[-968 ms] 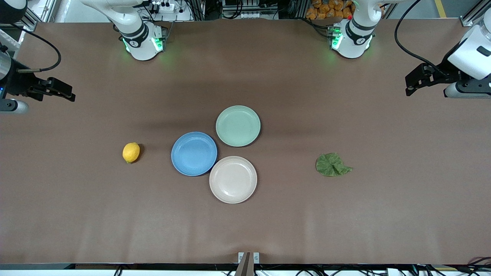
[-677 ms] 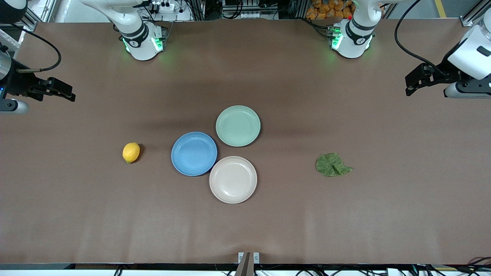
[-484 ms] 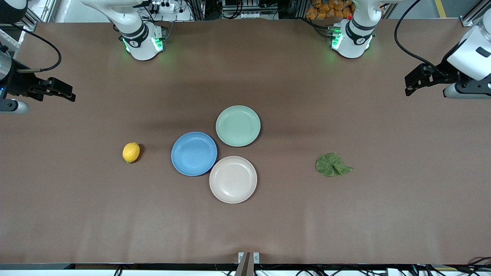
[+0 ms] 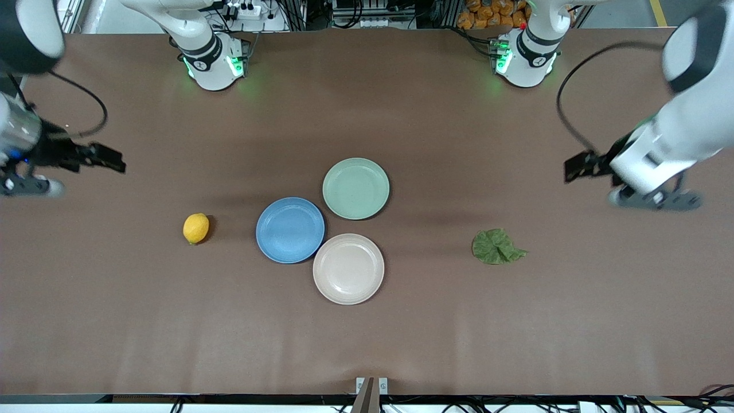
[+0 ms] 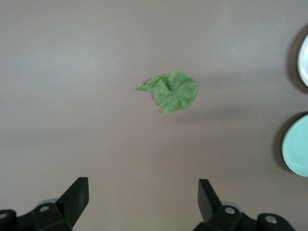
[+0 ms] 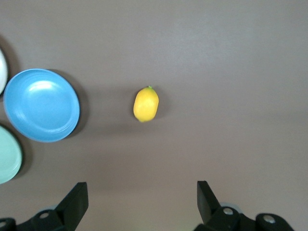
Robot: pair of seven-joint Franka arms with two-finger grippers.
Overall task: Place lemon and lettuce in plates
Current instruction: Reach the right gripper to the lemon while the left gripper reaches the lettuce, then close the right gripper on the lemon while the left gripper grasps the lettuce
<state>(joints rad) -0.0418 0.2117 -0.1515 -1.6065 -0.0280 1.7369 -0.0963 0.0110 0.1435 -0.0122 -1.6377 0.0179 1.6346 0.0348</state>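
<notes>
Brown table [image 4: 401, 344] lies bare around the lemon [image 4: 196, 228] and the lettuce [image 4: 496, 247], each well apart from the touching blue plate [image 4: 290, 230] and beige plate [image 4: 348, 268]; a mint-green plate [image 4: 356, 188] adjoins both; right gripper [image 4: 106, 158] hangs spread over the right arm's end; left gripper [image 4: 576, 166] hangs spread over the left arm's end.

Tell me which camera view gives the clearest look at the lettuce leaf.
The left wrist view: the lettuce lies near the picture's middle, unobstructed, folds and veins visible, ahead of the open left gripper. The front view shows the lettuce small, on the table toward the left arm's end. The right wrist view does not show it.
</notes>
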